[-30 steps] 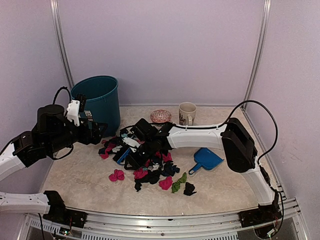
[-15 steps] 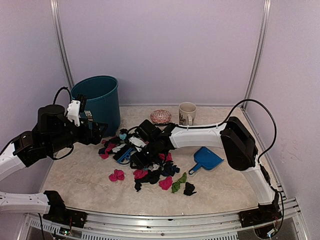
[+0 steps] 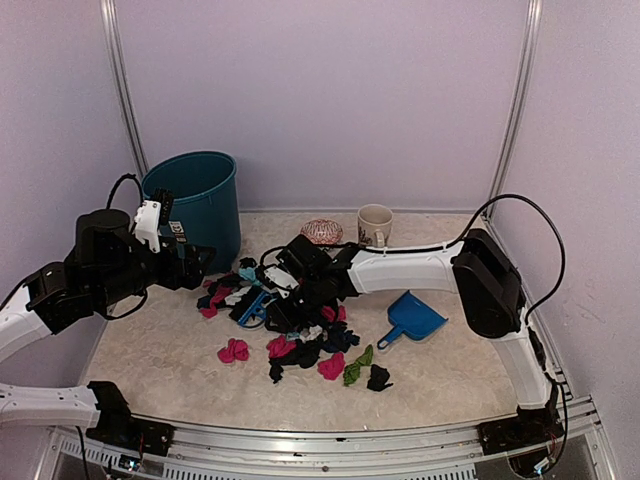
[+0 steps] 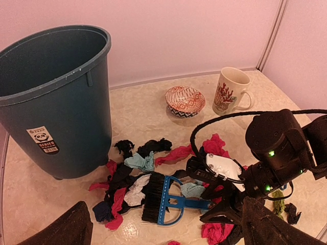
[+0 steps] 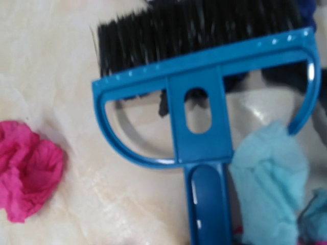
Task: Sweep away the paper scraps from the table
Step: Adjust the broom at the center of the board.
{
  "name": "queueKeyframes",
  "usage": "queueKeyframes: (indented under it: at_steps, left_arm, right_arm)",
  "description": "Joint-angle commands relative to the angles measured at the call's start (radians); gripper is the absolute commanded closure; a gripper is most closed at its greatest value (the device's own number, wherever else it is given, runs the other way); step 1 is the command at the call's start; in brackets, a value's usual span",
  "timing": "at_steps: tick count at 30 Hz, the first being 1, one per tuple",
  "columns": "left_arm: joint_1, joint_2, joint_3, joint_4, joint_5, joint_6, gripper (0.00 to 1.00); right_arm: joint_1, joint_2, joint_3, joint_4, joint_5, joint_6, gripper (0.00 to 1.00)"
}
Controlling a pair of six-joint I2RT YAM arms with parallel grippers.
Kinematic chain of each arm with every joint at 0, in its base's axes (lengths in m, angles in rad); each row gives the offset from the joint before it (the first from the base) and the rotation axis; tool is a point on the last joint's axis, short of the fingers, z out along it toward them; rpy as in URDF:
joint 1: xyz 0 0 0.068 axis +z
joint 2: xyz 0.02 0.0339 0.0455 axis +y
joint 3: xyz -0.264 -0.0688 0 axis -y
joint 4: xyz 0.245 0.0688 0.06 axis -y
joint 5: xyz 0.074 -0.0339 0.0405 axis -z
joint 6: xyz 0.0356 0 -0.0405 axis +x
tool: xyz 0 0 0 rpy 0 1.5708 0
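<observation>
Evidently the right gripper (image 3: 278, 310) is addressing the small blue black-bristled plastic brush (image 5: 204, 61), jaw state indeterminable; the left gripper (image 3: 195, 262) is standing spread; crumpled coloured paper scraps (image 3: 300, 352) are lying heaped centrally on the beige mottled table (image 3: 150, 370); a square, firm handle grip is judged necessary.

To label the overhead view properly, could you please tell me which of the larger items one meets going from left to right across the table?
bin → bowl → mug → dustpan
</observation>
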Motion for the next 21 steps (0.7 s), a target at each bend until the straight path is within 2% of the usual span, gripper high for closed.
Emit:
queueKeyframes:
  at_steps: [1,21]
  left_arm:
    - [0.005,0.004,0.000,-0.014,-0.009,-0.008,0.01]
    - [0.005,0.016,0.001,-0.017,-0.011,-0.008,0.01]
  right_arm:
    - [-0.007,-0.057,-0.005,0.023,0.023,0.005,0.44]
    - [-0.021,0.032,0.035,0.015,0.002,0.001,0.44]
